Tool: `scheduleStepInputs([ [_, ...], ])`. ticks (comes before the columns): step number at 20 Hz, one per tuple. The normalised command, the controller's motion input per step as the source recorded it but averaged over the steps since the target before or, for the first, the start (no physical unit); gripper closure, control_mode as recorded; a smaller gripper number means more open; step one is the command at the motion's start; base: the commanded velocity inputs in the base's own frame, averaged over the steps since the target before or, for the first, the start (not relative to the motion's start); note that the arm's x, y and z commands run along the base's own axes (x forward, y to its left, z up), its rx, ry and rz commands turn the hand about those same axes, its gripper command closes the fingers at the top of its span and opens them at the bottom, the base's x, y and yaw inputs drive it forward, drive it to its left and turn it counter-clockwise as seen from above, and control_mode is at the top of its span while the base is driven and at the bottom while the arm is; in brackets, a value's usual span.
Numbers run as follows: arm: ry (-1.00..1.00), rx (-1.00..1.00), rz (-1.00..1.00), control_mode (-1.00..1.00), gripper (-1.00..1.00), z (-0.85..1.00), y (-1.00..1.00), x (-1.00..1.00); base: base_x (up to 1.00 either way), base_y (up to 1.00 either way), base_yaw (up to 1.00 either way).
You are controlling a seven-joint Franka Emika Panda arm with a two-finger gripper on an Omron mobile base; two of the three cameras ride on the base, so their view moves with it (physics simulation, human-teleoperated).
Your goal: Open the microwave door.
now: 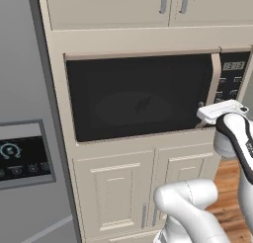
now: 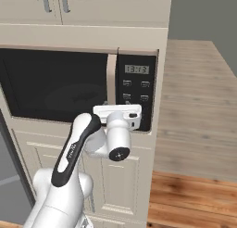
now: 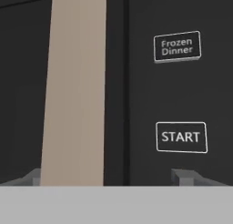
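Door (image 1: pixel 133 96) shut, flush in microwave (image 2: pixel 74 85), handle (image 3: pixel 75 86) at its right edge beside control panel (image 2: pixel 135 90). Gripper (image 3: pixel 108 178) at handle's lower end, fingers (image 3: pixel 182 176) spread apart, handle between them toward the left tip, nothing clamped. Step in hand, as judged: reaching for the handle. Next: push in slightly, close on handle, pull outward in an arc about the left edge.
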Motion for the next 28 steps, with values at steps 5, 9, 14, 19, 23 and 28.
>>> scheduleStepInputs([
  [5, 0.0, 0.0, 0.0, -1.0, 1.0, 0.0, 0.0, 0.04, 0.0, 0.0, 0.0],
  [9, 0.0, 0.0, 0.0, -1.0, 1.0, 0.0, 0.0, -0.02, 0.0, 0.0, 0.0],
  [14, -0.04, 0.0, 0.0, -1.0, 1.0, 0.0, 0.0, -0.32, 0.0, 0.0, 0.0],
  [19, -0.07, 0.0, 0.0, -1.0, 1.0, 0.02, -0.07, -0.8, 0.0, 0.0, 0.0],
  [23, -0.1, 0.03, 0.0, -1.0, 1.0, 0.16, -0.2, -0.99, 0.0, 0.0, 0.0],
  [28, -0.13, 0.04, 0.0, -1.0, 1.0, 0.32, -0.16, -1.0, 0.0, 0.0, 0.0],
])
